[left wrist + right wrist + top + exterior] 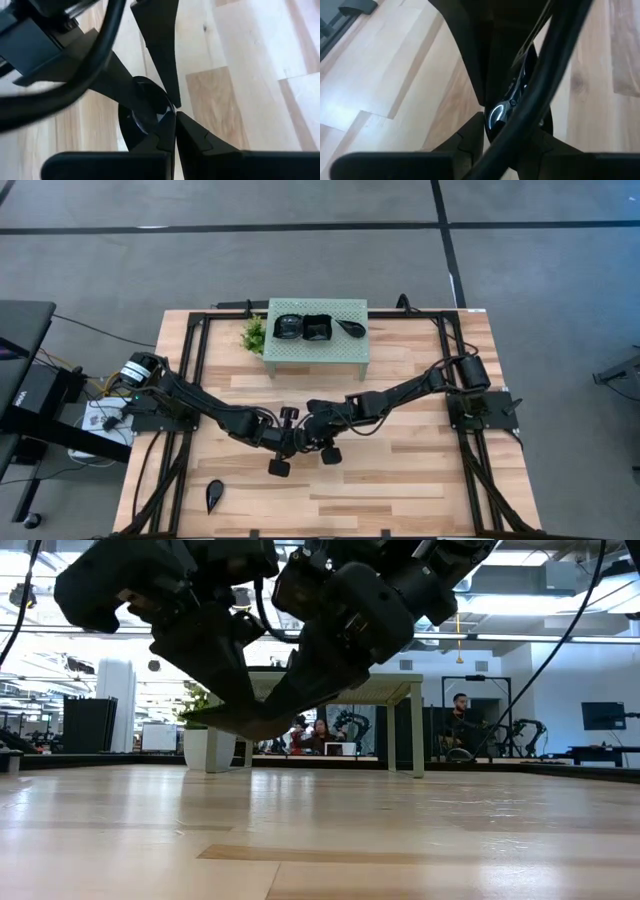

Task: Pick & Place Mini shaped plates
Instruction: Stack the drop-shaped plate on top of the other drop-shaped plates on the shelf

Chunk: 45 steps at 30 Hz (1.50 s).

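Over the middle of the table both grippers meet on one small glossy black mini plate [248, 724], which is lifted clear of the wood. My left gripper [174, 114] comes from the table's left with its fingertips together at the plate's rim. My right gripper [506, 131] comes from the right and is part open around the same plate [502, 112]. In the high view the two grippers [298, 442] [318, 428] hide the plate. Three more black plates [318, 328] lie on the mint-green stand [300, 354]. A teardrop plate [214, 495] lies flat on the table near the front left. My left gripper pinches the plate's rim [169, 111] at its fingertips, slanting down from the table's left. The plate [145, 112] stands out beyond the tips, clear of the table. My right gripper has the plate's body [496, 116] between its two fingers [470, 137], slanting down from the table's right. The left arm and a cable [545, 75] cover part of the plate.
A small green plant [254, 335] stands at the stand's left end. Dark frame rails [195, 370] run along the table's left and right sides. Bare wood lies in front of the grippers and to the front right. People sit in the room beyond the table.
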Available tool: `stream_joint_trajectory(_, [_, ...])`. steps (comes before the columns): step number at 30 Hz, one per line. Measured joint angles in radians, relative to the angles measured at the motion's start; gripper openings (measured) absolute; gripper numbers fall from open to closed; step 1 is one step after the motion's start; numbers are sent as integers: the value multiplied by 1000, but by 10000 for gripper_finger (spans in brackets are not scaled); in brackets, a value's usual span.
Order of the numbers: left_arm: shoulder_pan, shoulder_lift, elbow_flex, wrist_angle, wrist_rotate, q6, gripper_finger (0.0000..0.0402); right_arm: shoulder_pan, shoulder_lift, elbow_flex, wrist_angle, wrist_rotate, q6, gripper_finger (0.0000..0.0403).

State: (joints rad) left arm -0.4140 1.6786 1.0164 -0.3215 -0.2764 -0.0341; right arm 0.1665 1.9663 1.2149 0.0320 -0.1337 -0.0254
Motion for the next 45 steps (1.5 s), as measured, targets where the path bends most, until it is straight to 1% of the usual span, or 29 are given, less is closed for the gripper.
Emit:
stream_joint_trajectory(12, [-5,-1,1,0,3,-1,8,0,0,0,20,-3,-11,77])
stream_joint_trajectory(15, [-5,-1,1,-1,3,-1,8,0,0,-1,22,-3,-11,63])
stream_joint_trajectory(22, [-5,-1,1,-3,0,5,9,0,0,-1,25,-8,-13,14])
stream_joint_trajectory(24, [-5,-1,1,-3,0,5,10,0,0,-2,25,-8,-13,7])
stream_joint_trajectory(27, [-5,-1,1,-2,0,7,24,0,0,-2,25,-8,-12,7])
stream_joint_trajectory(33, [-5,-1,3,6,-48,3,74,0,0,-2,24,11,-7,25])
stream_joint_trajectory(37, [-11,-17,3,8,-75,1,99,-1,0,-2,26,13,-7,20])
stream_joint_trajectory(41, [-35,-86,4,7,-90,-8,110,-1,0,-1,32,11,-8,10])
stream_joint_trajectory(43, [-55,-138,4,-9,-90,-14,111,-1,-1,3,41,9,-4,9])
stream_joint_trajectory(45, [-74,-208,5,-10,-117,-29,111,-1,-4,1,29,8,-7,12])
